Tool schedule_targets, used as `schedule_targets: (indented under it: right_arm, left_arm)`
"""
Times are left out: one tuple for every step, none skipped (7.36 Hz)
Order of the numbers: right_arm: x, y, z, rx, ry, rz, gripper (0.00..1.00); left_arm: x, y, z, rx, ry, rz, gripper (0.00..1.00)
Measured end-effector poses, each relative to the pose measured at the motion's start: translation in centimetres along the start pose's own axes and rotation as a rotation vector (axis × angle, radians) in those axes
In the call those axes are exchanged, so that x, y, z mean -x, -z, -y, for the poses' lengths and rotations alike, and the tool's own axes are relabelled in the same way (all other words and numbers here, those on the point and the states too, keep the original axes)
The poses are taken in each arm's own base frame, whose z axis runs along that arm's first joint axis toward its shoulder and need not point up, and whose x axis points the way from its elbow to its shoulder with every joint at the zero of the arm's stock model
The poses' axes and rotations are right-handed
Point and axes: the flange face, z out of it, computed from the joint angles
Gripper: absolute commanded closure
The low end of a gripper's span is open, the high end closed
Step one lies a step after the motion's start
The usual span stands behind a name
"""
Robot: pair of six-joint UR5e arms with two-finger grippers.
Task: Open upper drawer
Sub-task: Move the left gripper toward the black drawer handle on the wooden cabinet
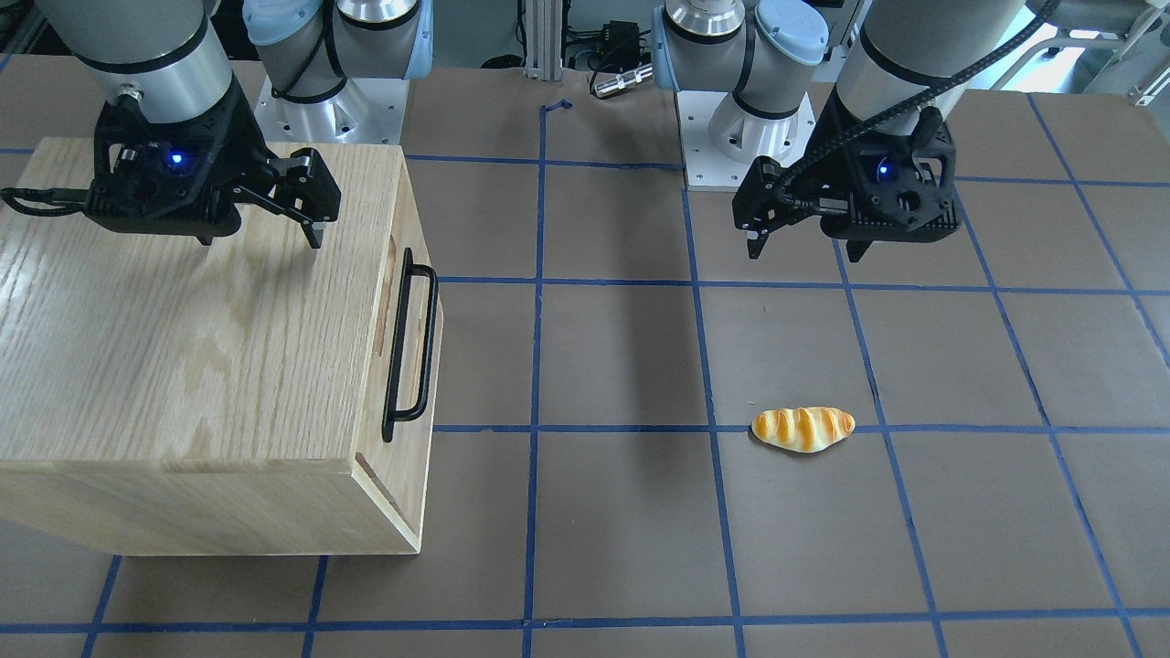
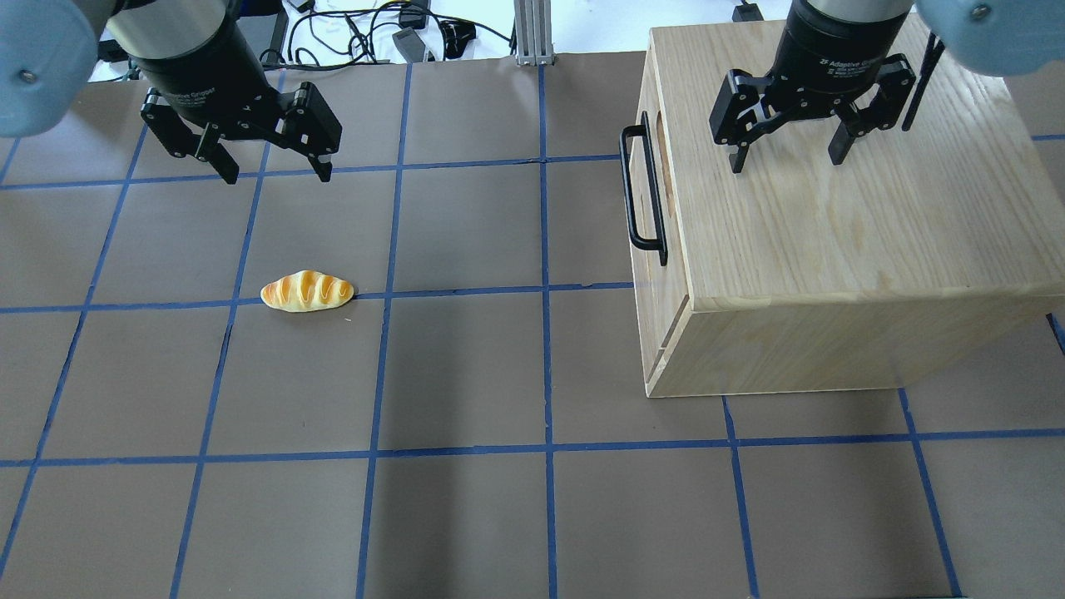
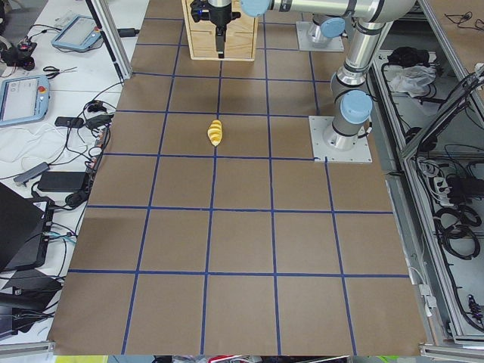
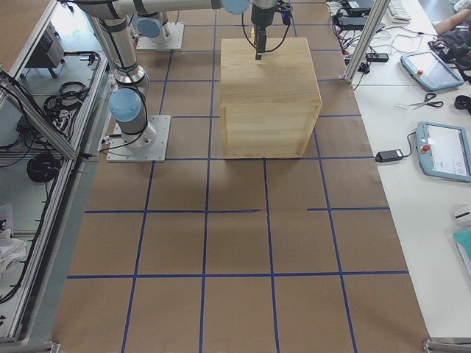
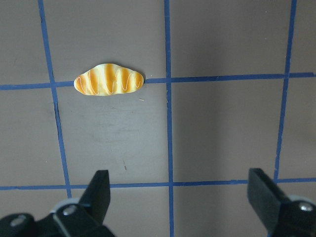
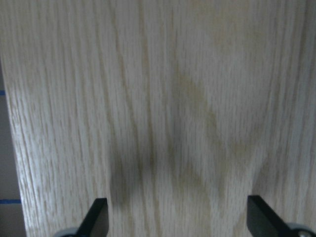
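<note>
The wide, shallow light-wood upper drawer (image 2: 668, 218) sits shut, flush in the front of the big oak-grain cabinet box (image 2: 832, 233), its long black metal bar handle (image 2: 642, 193) untouched. The right gripper (image 2: 786, 158) hovers over the cabinet's top, jaws spread and empty. The left gripper (image 2: 276, 173) hangs well away from the cabinet, jaws likewise spread. Rounding the cabinet's front edge, a fingertip could strike the top or the bar. Unbraced, the cabinet may slide with the pull.
</note>
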Motion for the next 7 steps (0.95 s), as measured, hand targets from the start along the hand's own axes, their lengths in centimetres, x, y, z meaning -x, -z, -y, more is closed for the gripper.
schedule_targets:
  right_arm:
    - [0.0,0.0,0.0,0.0,0.0,0.0,0.0]
    - [0.0,0.0,0.0,0.0,0.001,0.0,0.0]
    - [0.0,0.0,0.0,0.0,0.0,0.0,0.0]
    - [0.0,0.0,0.0,0.0,0.0,0.0,0.0]
    - [0.0,0.0,0.0,0.0,0.0,0.0,0.0]
    - [0.0,0.0,0.0,0.0,0.001,0.0,0.0]
    - [-0.01,0.0,0.0,0.0,0.001,0.0,0.0]
  left_arm:
    - [0.0,-0.11,0.04,-0.003,0.001,0.0,0.0]
    - [-0.01,-0.23,0.06,-0.004,0.002,0.0,0.0]
    - [-0.05,-0.26,0.03,-0.004,0.002,-0.001,0.0]
    - [-0.08,-0.32,0.06,-0.003,0.002,-0.001,0.0]
    - [-0.09,-0.41,0.11,-0.001,0.002,-0.002,0.0]
    - [-0.16,-0.39,0.09,-0.002,0.002,-0.003,0.0]
    - [-0.22,-0.4,0.11,-0.002,0.002,-0.004,0.0]
